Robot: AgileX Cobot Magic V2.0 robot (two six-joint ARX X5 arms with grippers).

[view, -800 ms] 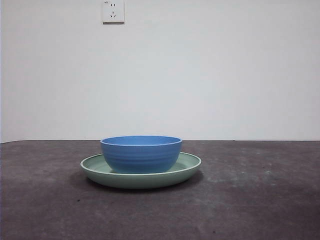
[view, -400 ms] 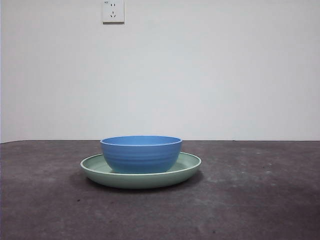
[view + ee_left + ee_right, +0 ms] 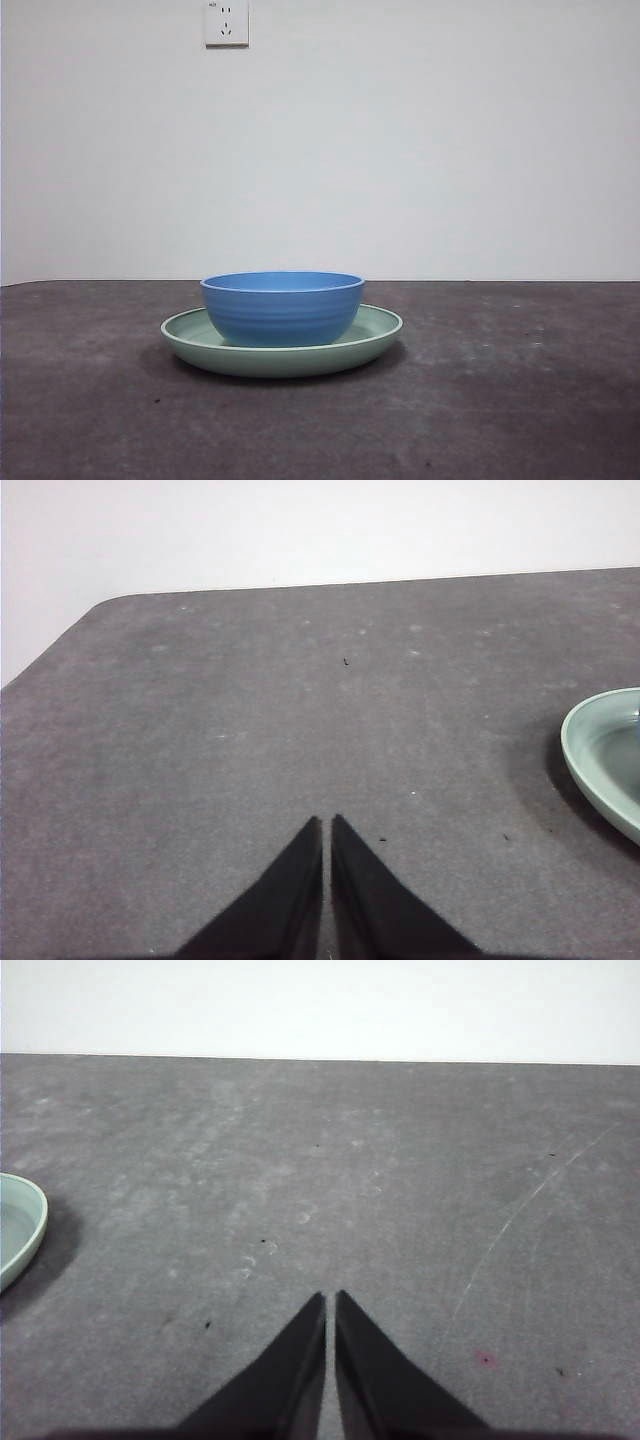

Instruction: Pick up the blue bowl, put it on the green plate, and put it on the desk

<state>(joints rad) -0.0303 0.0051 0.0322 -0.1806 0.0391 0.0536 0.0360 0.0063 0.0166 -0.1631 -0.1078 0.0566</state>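
1. Front view: blue bowl [image 3: 282,308] sits upright inside the green plate [image 3: 375,335], roughly centred, its base on the plate's floor. Plate lies flat on the dark grey surface [image 3: 520,400], a bit left of the middle of the view. Plate rim shows at the front and sides of the bowl, wider on both sides. White wall behind w/ a socket [image 3: 226,22] high up, left of centre. No arm in this view.

2. Left wrist view: left gripper [image 3: 326,825] hangs over bare surface [image 3: 250,730], fingers pressed together w/ only a thin slit between the tips, pinching nothing. A slice of the plate [image 3: 590,750] shows at the edge of the view, well apart from the tips. Bowl not seen here. Rounded corner of the surface and the wall beyond.

3. Right wrist view: right gripper [image 3: 330,1298] likewise over bare surface [image 3: 400,1180], fingers closed tip to tip, nothing between them. Small bit of plate rim [image 3: 30,1222] at the edge of the view, well away from the tips. A faint pale scratch [image 3: 520,1215] runs across the surface; a small reddish spot [image 3: 486,1359] lies near the fingers.
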